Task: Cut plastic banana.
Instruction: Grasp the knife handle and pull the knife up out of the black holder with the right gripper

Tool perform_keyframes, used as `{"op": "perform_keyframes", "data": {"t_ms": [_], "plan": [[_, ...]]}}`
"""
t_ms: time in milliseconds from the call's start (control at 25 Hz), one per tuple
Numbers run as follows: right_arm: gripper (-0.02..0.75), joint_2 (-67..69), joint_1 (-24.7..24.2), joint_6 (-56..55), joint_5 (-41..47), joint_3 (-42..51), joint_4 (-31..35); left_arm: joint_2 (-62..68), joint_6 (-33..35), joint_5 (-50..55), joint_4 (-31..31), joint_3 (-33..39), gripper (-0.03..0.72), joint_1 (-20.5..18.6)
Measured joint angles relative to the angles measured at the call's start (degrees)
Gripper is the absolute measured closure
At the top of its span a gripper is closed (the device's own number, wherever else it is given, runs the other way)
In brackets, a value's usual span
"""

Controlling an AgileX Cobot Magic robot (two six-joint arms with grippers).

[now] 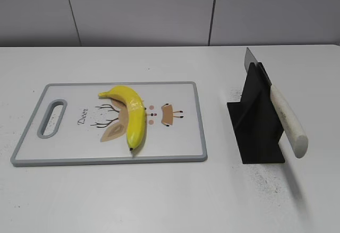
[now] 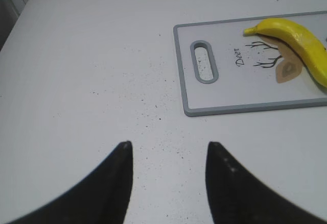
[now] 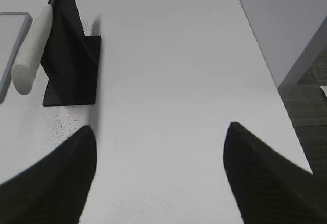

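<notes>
The left gripper (image 2: 168,150) is spread apart over the bare white table (image 2: 92,81), holding nothing. The right gripper (image 3: 159,132) is spread wide too, near a black stand (image 3: 69,66) that holds a knife (image 3: 31,55). The plastic banana (image 1: 132,114) lies on the cutting board (image 1: 69,158). It curves from the board's far middle toward the near edge, one dark tip pointing at the front.
</notes>
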State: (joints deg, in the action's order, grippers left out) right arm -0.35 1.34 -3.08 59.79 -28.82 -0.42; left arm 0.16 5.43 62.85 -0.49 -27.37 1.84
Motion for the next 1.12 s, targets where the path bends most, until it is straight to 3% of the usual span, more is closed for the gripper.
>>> {"op": "perform_keyframes", "data": {"t_ms": [1120], "plan": [[0.152,0.0,0.0,0.0,0.0,0.0,0.0,0.0,0.0,0.0,0.0,0.0,0.243,0.0]]}}
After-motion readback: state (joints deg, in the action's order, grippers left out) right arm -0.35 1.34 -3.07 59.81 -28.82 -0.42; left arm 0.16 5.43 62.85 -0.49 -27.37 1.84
